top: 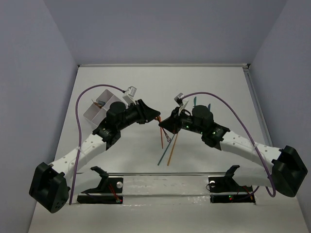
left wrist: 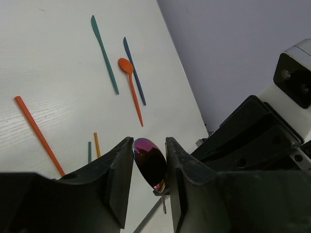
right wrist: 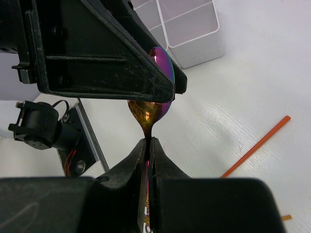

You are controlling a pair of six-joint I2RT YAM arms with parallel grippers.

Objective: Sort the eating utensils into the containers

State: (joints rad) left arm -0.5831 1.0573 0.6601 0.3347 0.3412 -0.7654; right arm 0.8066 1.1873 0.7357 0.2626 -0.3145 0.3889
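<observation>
Left wrist view: the left end effector [left wrist: 149, 144] is closing around the shiny, iridescent bowl of a copper spoon [left wrist: 150, 166], with one finger on each side. The right wrist view shows the right end effector [right wrist: 148, 144] closed tight on the same spoon's thin handle, just short of the bowl. Only the right arm grips the utensil, held off the white tabletop [left wrist: 48, 82].

Ahead of the left end effector and well apart from it, three pieces lie flat. They are a teal knife-like piece [left wrist: 104, 53], a dark blue piece [left wrist: 134, 70] near it, and a small orange spoon [left wrist: 130, 85] just beside the blue one. A long orange stick [left wrist: 38, 133] lies off to the left of that end effector.

Beyond the right end effector, past the left arm's black fingers, stands the translucent white divided tray [right wrist: 194, 34].
</observation>
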